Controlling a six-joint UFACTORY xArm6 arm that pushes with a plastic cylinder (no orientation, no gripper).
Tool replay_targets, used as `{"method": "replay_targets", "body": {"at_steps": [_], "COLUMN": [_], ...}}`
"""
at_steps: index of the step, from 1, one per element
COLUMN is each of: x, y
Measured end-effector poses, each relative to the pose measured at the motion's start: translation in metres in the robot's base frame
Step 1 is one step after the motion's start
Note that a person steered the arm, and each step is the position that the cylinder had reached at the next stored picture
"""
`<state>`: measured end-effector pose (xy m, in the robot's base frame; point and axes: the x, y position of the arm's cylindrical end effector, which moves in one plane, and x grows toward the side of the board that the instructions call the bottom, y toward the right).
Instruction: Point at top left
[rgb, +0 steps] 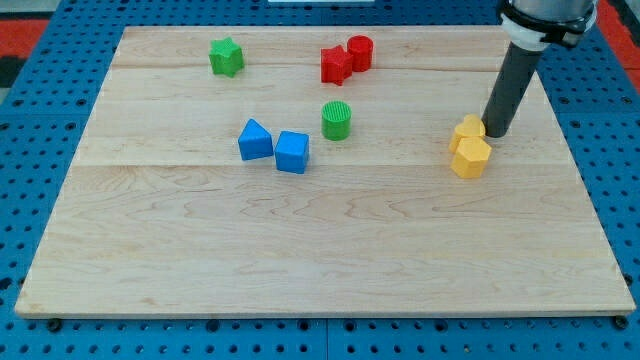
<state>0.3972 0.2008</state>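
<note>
My tip (496, 134) rests on the wooden board (320, 250) at the view's right, just right of and touching or nearly touching two yellow blocks: one upper yellow block (467, 131) and a yellow hexagonal block (471, 158) below it. A green star block (227, 57) sits near the board's top left. A red star block (336, 65) and a red cylinder (360, 52) stand together at the top centre. A green cylinder (337, 120) is at the centre. A blue triangular block (255, 140) and a blue cube (292, 152) sit side by side left of centre.
The board lies on a blue perforated table (40, 110). The arm's dark rod (512, 85) rises from the tip toward the view's top right corner.
</note>
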Motion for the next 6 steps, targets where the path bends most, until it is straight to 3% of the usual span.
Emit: {"method": "replay_targets", "body": {"at_steps": [2,6], "x": [-0.066,-0.097], "y": [-0.019,-0.388]}}
